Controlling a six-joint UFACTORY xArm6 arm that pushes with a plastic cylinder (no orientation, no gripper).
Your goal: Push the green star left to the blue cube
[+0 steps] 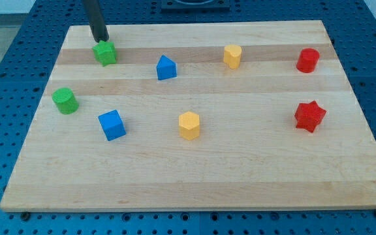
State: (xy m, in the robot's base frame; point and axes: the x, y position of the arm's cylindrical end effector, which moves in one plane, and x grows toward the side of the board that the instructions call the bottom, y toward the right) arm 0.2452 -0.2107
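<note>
My tip [102, 39] sits just above the green star [105, 53], upper left of the desk [253, 176], maybe touching. No claw here. Push gently down toward the blue cube [112, 125].

Between the green star [105, 53] and the blue cube [112, 125] the board [240, 176] lies bare, with the green cylinder [64, 100] just to the view's left of that lane (my tip [101, 40] touches the star's top edge). The blue wedge [166, 68] stands to the right.
</note>
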